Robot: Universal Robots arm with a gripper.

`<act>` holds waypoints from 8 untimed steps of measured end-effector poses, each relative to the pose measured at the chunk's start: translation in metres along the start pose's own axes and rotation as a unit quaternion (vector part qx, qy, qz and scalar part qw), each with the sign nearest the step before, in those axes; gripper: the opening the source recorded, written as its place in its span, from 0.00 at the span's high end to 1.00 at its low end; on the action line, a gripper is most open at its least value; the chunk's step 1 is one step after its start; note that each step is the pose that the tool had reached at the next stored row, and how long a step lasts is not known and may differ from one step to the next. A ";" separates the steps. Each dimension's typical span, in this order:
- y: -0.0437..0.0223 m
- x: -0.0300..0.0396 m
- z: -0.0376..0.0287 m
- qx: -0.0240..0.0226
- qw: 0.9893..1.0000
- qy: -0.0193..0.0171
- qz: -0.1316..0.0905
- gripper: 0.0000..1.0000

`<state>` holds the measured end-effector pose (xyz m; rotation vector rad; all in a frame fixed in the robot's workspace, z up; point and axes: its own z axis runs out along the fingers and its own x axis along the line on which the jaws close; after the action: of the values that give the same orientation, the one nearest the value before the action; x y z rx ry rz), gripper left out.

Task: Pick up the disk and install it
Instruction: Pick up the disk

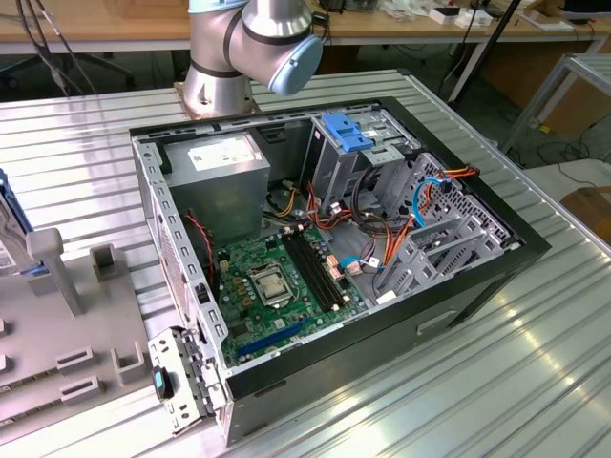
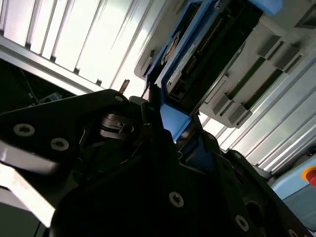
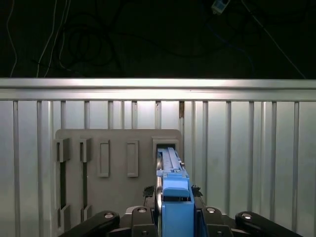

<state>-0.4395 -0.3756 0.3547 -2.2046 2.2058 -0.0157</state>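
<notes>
The disk stands on edge in a slot of the grey holder plate, its blue side rail facing me. My gripper sits on that rail, its dark fingers pressed against both sides of it. In the second wrist view the disk shows its dark body and label above the blue rail, with the gripper closed around the rail's end. In the exterior view a strip of the disk shows at the left edge, above the holder plate.
The open computer case lies on the ribbed metal table, with green motherboard, grey power-supply box, a blue bracket and grey drive cage. The arm's base stands behind the case.
</notes>
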 end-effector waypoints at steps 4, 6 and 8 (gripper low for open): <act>-0.0003 -0.0001 -0.0127 0.000 1.000 0.000 0.000 0.63; -0.0004 -0.0002 -0.0174 0.000 1.000 0.000 0.000 0.63; -0.0006 -0.0003 -0.0261 0.000 1.000 0.000 0.000 0.63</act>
<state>-0.4395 -0.3756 0.3808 -2.2045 2.2058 -0.0167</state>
